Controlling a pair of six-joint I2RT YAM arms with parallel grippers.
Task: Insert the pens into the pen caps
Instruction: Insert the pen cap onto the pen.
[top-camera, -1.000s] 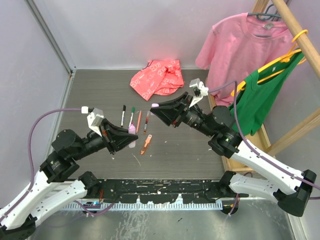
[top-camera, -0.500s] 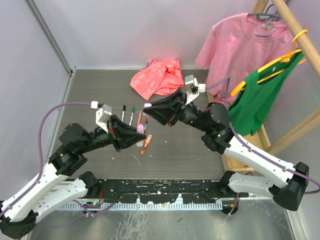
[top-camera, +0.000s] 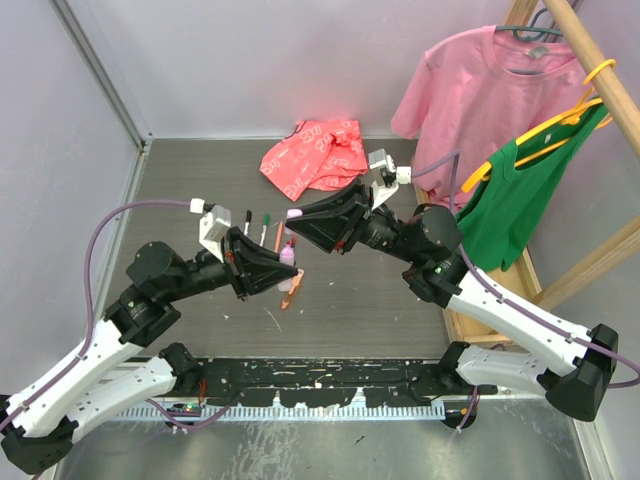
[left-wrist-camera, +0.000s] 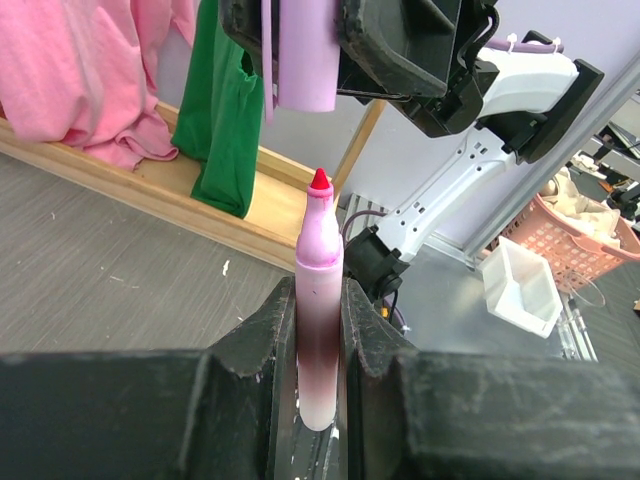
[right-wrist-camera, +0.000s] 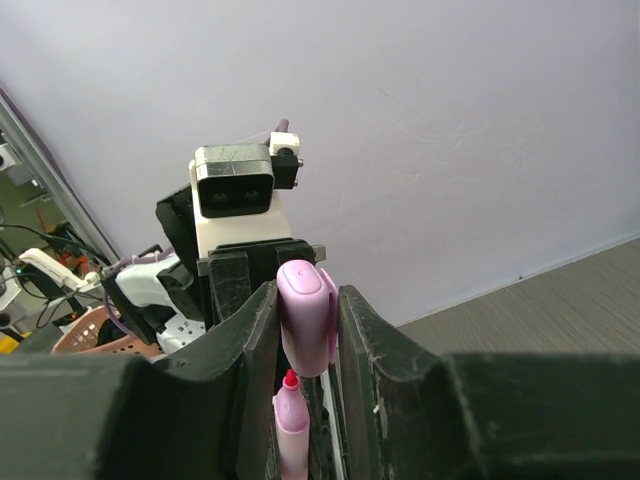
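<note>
My left gripper (top-camera: 283, 262) is shut on the pink highlighter (top-camera: 287, 255), which shows in the left wrist view (left-wrist-camera: 320, 270) with its red tip pointing up and uncapped. My right gripper (top-camera: 298, 217) is shut on the lilac-pink cap (top-camera: 295, 212). In the left wrist view this cap (left-wrist-camera: 305, 55) hangs just above the tip with a small gap. In the right wrist view the cap (right-wrist-camera: 305, 320) sits between the fingers, and the highlighter tip (right-wrist-camera: 291, 385) is directly below it. Two white markers (top-camera: 247, 224) (top-camera: 265, 228) and a short orange pen (top-camera: 293, 290) lie on the table.
A red patterned cloth (top-camera: 315, 155) lies at the back of the table. A pink shirt (top-camera: 480, 90) and a green shirt (top-camera: 515, 195) hang on a wooden rack (top-camera: 590, 265) at the right. A small white scrap (top-camera: 272, 318) lies near the front.
My left gripper has moved right and up with the highlighter toward the cap. My right gripper shifted left with the cap, then held still. The gap between tip and cap has shrunk.
</note>
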